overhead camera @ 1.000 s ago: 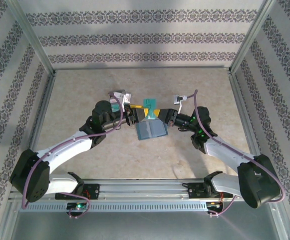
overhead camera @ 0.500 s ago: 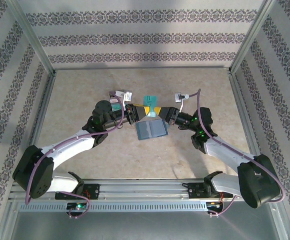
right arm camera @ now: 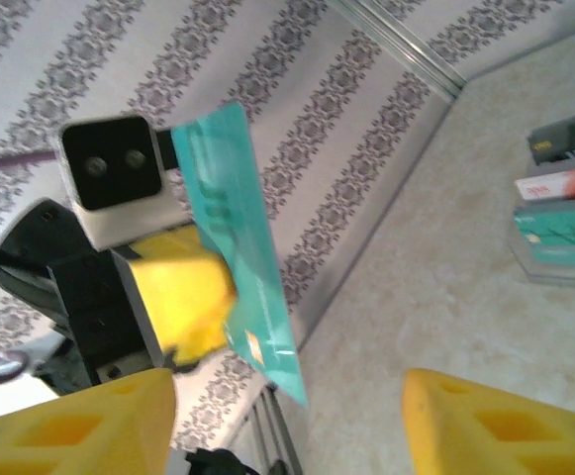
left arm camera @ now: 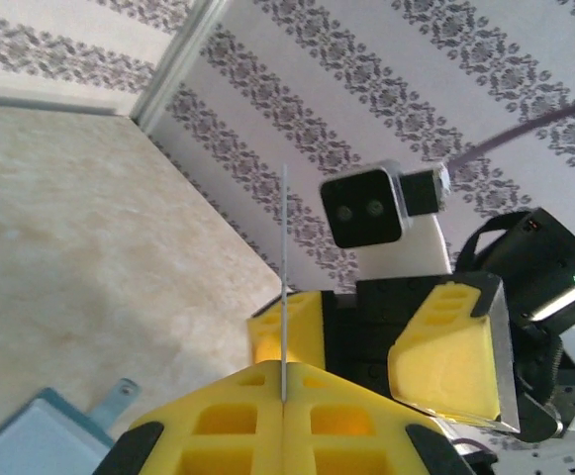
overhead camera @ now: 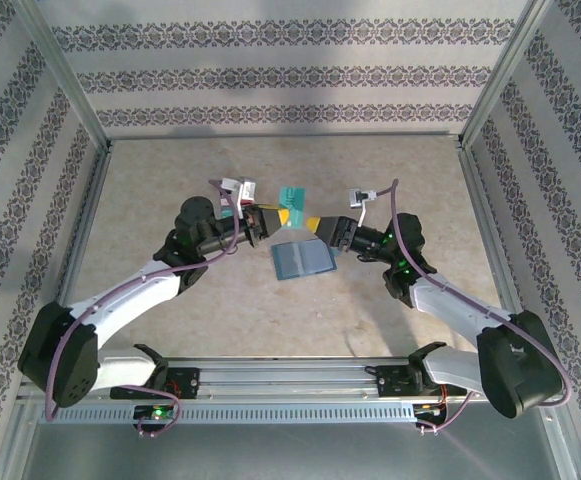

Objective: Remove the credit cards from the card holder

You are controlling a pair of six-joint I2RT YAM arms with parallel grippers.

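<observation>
Jaws of the left gripper [overhead camera: 273, 217] were pressed together on a teal credit card [overhead camera: 292, 195], which stood clear of the table [overhead camera: 170, 290]. From above, the card reached from the yellow fingertips toward the back wall. In the left wrist view it appeared edge-on, a thin pale line rising from the seam between the closed yellow fingers [left arm camera: 218, 430].

Facing it, the right gripper [overhead camera: 317, 225] had its jaws spread apart with nothing between them. Its own camera looked across that gap at the teal card's broad face [right arm camera: 236, 228], pinched at one lower edge by the opposite yellow pad.

On the table, the card holder [overhead camera: 303, 259] lay open, its blue-grey panels up, just on the near side of both grippers, and neither touched it. One corner and the clasp tab [left arm camera: 119, 401] showed at the lower left of the left wrist view.

At the right edge of the right wrist view, three cards [right arm camera: 564, 188] lay staggered: dark grey, red-and-white and teal. They did not sit in the holder's pockets.
</observation>
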